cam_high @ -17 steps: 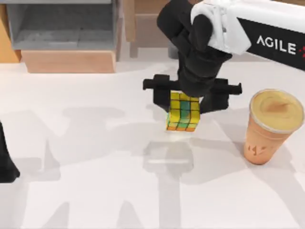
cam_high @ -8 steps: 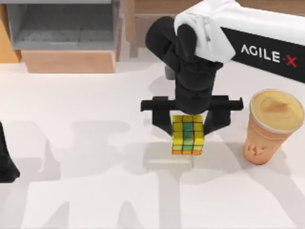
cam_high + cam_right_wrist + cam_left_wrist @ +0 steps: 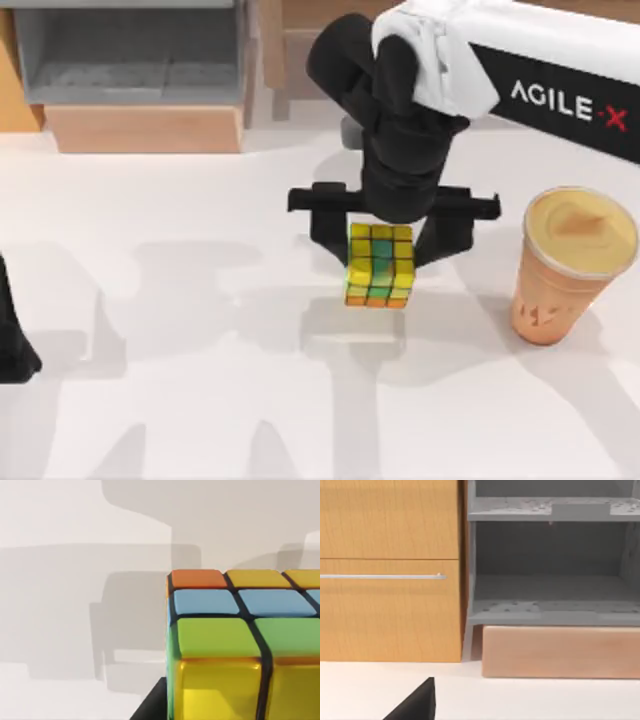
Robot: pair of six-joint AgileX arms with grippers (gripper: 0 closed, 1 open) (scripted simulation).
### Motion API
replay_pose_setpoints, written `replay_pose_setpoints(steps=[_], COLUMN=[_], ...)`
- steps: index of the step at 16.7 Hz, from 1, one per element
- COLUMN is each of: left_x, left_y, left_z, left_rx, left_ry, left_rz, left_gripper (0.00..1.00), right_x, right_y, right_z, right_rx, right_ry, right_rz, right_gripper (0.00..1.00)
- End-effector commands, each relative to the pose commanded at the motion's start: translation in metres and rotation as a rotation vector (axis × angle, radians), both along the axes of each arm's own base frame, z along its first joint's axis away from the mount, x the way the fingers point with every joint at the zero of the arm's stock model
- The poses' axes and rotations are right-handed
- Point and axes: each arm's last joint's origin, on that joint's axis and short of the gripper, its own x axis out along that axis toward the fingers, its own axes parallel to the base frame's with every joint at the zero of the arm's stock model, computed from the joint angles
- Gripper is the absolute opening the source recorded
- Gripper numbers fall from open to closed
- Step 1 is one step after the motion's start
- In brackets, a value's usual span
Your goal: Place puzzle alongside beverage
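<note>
The right gripper, mid-frame in the top view, has its fingers clamped on the puzzle above the worktop. The beverage stands apart at right. The left arm sits at the left edge.

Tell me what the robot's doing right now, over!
Right tool shut on cube, held above the table. Cup stands apart, on the table's right. Nothing between them. Left arm parked at left edge.
</note>
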Motion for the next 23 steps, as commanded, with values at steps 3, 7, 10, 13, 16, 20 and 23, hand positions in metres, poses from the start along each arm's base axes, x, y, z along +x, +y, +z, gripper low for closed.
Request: replay_pose_setpoints(steps=[3, 7, 10, 13, 16, 20, 23], left_x=[0.0, 0.0, 0.0, 0.0, 0.0, 0.0, 0.0], left_y=[0.0, 0.0, 0.0, 0.0, 0.0, 0.0, 0.0], left_z=[0.0, 0.0, 0.0, 0.0, 0.0, 0.0, 0.0], left_rx=[0.0, 0.0, 0.0, 0.0, 0.0, 0.0, 0.0], left_ry=[0.0, 0.0, 0.0, 0.0, 0.0, 0.0, 0.0], left_rz=[0.0, 0.0, 0.0, 0.0, 0.0, 0.0, 0.0], left_gripper=[1.0, 1.0, 1.0, 1.0, 1.0, 1.0, 1.0], right_x=[0.014, 0.027, 0.023, 0.008, -0.007, -0.014, -0.014], right_y=[-0.005, -0.016, -0.015, -0.007, 0.0, 0.002, 0.002], right_z=[0.008, 0.007, -0.003, -0.01, -0.011, -0.025, -0.025], right_rx=[0.075, 0.129, 0.107, 0.047, -0.013, -0.075, -0.075], right_ry=[-0.024, -0.022, 0.014, 0.038, 0.022, 0.024, 0.024], right_rz=[-0.017, -0.039, -0.042, -0.026, 0.0, 0.019, 0.019], right_gripper=[0.0, 0.0, 0.0, 0.0, 0.0, 0.0, 0.0])
